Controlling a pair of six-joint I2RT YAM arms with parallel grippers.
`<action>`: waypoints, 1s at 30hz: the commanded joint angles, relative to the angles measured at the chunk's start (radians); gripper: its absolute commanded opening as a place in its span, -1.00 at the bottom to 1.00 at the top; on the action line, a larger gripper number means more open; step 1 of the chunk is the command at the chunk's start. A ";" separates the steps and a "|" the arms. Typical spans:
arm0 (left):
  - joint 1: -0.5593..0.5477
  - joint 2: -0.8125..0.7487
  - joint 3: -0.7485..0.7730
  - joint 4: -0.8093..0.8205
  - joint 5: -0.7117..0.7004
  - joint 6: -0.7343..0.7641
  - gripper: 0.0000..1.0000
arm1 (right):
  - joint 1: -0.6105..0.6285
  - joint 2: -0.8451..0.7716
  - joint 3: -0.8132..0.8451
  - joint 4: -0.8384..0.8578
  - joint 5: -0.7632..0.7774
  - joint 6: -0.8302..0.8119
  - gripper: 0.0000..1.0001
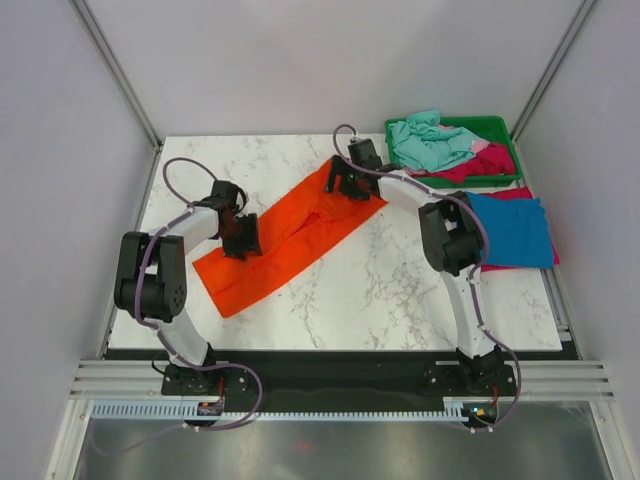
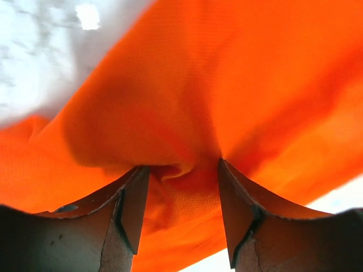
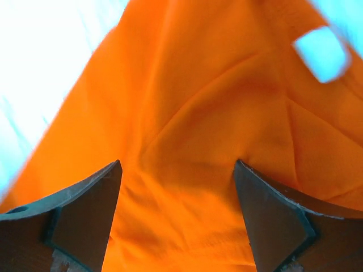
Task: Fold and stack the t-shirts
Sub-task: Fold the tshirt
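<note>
The orange t-shirt lies as a long diagonal strip across the marble table. My left gripper is pressed down on its left edge near the lower end. In the left wrist view its fingers stand apart, with a raised pucker of orange cloth between them. My right gripper is at the strip's far upper end. Its jaws are spread wide over flat orange fabric, gripping nothing. A folded blue t-shirt rests on a magenta one at the right.
A green tray at the back right holds a crumpled teal t-shirt and a magenta one. Bare marble shows in front of the orange shirt. Grey walls stand on three sides.
</note>
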 commanded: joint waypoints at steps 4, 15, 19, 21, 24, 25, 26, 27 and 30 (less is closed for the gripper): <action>-0.049 -0.074 -0.153 0.106 0.265 -0.223 0.18 | -0.055 0.474 0.626 -0.283 -0.074 -0.057 0.81; -0.346 -0.056 -0.251 0.370 0.425 -0.563 0.18 | -0.096 0.670 0.805 0.110 -0.159 0.119 0.96; -0.403 -0.019 -0.195 0.348 0.390 -0.563 0.19 | -0.113 0.690 0.809 0.182 -0.179 0.165 0.96; -0.404 -0.005 -0.173 0.331 0.367 -0.551 0.20 | -0.115 0.680 0.796 0.202 -0.190 0.154 0.96; -0.414 -0.045 -0.155 0.285 0.354 -0.543 0.21 | -0.116 0.628 0.744 0.225 -0.205 0.110 0.96; -0.417 -0.060 -0.120 0.261 0.353 -0.537 0.21 | -0.115 0.606 0.721 0.240 -0.210 0.099 0.96; -0.422 -0.100 -0.096 0.208 0.354 -0.522 0.21 | -0.115 0.580 0.664 0.297 -0.216 0.084 0.96; -0.428 -0.120 -0.069 0.171 0.348 -0.512 0.21 | -0.116 0.531 0.642 0.318 -0.223 0.076 0.96; -0.431 -0.235 0.037 0.056 0.289 -0.489 0.22 | -0.115 0.456 0.636 0.343 -0.266 0.062 0.96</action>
